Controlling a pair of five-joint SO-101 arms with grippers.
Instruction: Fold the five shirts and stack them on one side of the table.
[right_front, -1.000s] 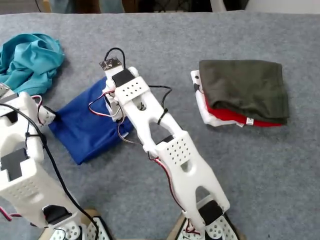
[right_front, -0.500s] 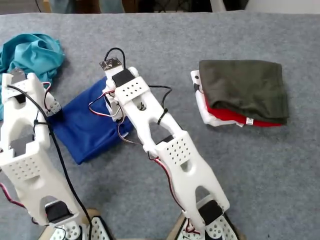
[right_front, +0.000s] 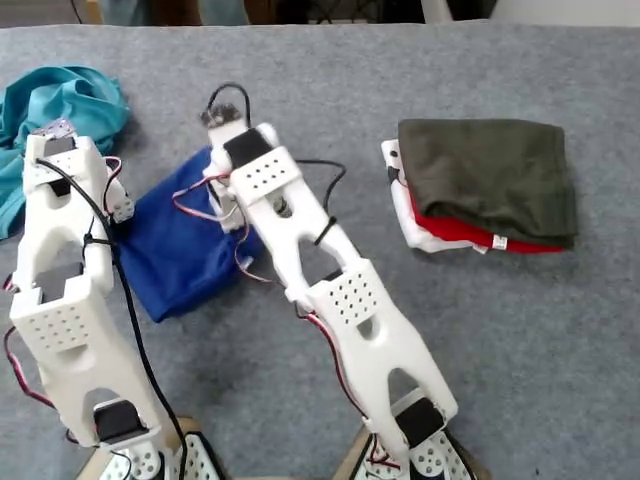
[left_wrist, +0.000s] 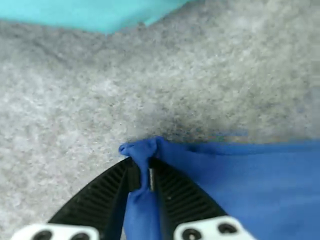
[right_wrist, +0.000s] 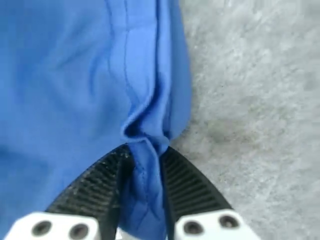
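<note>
A folded blue shirt (right_front: 185, 255) lies on the grey table between my two arms. My left gripper (right_front: 122, 213) is shut on its left corner, and in the left wrist view the black fingers (left_wrist: 172, 192) of that gripper (left_wrist: 142, 167) pinch a bunched tip of blue shirt (left_wrist: 240, 180). My right gripper (right_front: 222, 190) is shut on the shirt's far right edge; in the right wrist view that gripper (right_wrist: 145, 167) squeezes a fold of the blue shirt (right_wrist: 75, 75). A crumpled teal shirt (right_front: 60, 110) lies at the back left, and the same teal shirt (left_wrist: 100, 12) shows just beyond the left gripper.
At the right stands a stack of folded shirts: an olive shirt (right_front: 490, 175) on top, a red one (right_front: 450, 230) under it and a white one (right_front: 405, 215) at the bottom. Bare grey felt (right_front: 540, 350) stretches across the front right and along the back.
My left arm has moved slightly toward the back and right, and its gripper has closed on the blue shirt's left corner. The right gripper shifted slightly toward the back.
</note>
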